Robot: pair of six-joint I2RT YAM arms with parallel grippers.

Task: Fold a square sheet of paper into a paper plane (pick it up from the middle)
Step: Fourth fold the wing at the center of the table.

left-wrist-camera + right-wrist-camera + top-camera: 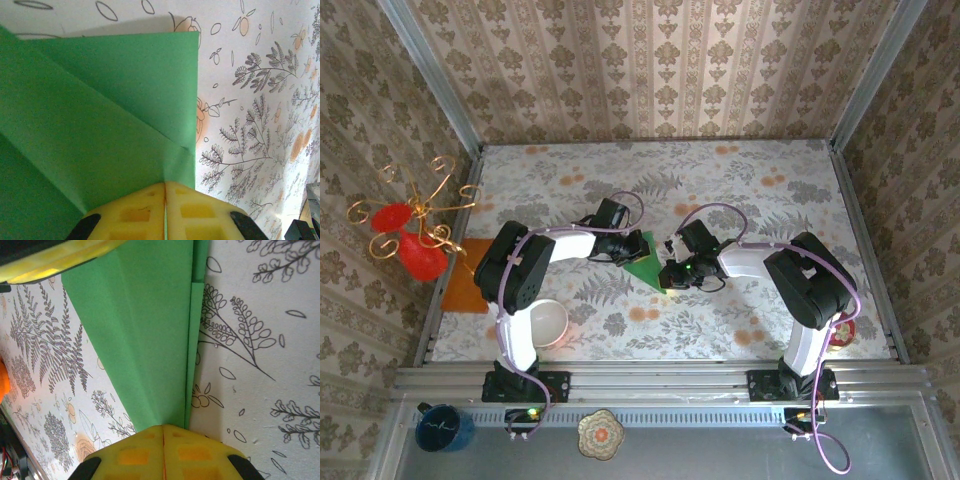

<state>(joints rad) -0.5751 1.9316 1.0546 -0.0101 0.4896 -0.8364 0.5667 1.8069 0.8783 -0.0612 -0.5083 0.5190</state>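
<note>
Nothing to read from where I'm standing: no lettering, label, brand or number legible anywhere (the floral tablecloth [750, 190] and patterned walls [660, 70] are pure ornament), and the green paper [100, 125] is plain, unprinted.

Seen from above, the paper plane [643, 270] is a small green wedge. The rest is hidden beneath the left claw [628, 246] and the right claw [672, 272]. In the left wrist view, the paper runs off the left edge and its fold disappears between the yellow fingers [135, 212]. In the right wrist view, the top edge cuts it off. The left arm partly covers the orange sheet [466, 290].
</note>
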